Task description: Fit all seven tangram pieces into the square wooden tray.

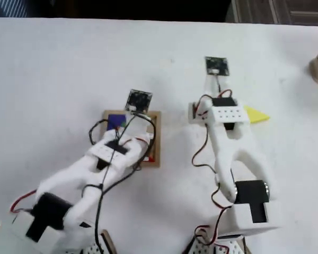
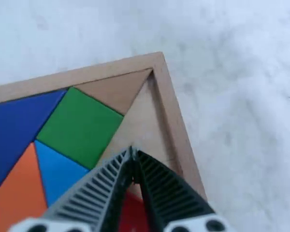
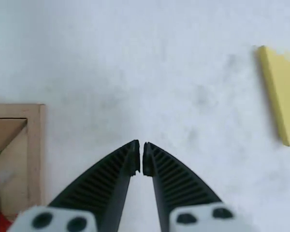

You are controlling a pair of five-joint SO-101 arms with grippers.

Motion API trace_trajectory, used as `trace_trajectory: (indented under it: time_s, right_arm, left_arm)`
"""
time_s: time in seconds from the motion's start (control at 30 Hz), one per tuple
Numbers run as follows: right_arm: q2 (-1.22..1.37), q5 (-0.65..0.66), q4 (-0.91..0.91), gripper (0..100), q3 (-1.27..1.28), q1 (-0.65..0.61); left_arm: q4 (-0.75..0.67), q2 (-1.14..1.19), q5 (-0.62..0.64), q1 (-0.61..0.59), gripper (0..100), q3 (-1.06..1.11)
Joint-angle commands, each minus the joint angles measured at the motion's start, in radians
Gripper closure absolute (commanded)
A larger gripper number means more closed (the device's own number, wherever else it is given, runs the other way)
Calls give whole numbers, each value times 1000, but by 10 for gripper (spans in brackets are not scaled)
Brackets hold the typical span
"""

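- Left claw [image 2: 134, 157] clenched, tips pressed together with nothing between them, low over a bare patch of wood inside the tray [image 2: 176, 125], near one corner.
- Packed edge to edge in the tray: dark blue triangle [image 2: 14, 125], green square [image 2: 79, 125], orange parallelogram [image 2: 17, 193] and light blue piece [image 2: 58, 171].
- Tan triangle [image 2: 118, 87] tucked into the tray's corner, one edge touching the green square.
- Red piece [image 2: 130, 212] in the tray too, mostly hidden beneath the left claw; shape impossible to tell.
- Right claw [image 3: 140, 157] likewise clenched and empty, above the bare white surface [image 3: 135, 58], between the tray's outer rim and the yellow piece [image 3: 282, 92].
- Yellow piece flat on the surface, well outside the tray and apart from the right claw; from the high view, just beside the right arm's wrist, on the side away from the tray.
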Motion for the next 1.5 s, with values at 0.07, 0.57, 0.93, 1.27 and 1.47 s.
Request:
trace_trajectory:
  time_s: [0.07,0.57,0.93,1.27,1.47]
  right_arm:
    - [-53,3,-8,981,-46,15]
    - [-53,5,-10,981,-46,4]
    - [-53,8,-10,981,-46,-18]
    - [-53,11,-16,981,-2,-30]
    - [-54,12,-18,981,35,-44]
  left_arm:
    - [25,10,-20,39,977,-63]
    - [258,-134,-115,24,977,-23]
    - [192,-384,-140,-139,973,71]
    - [-32,-406,-155,-437,976,121]
    - [-51,-314,-203,-420,976,153]
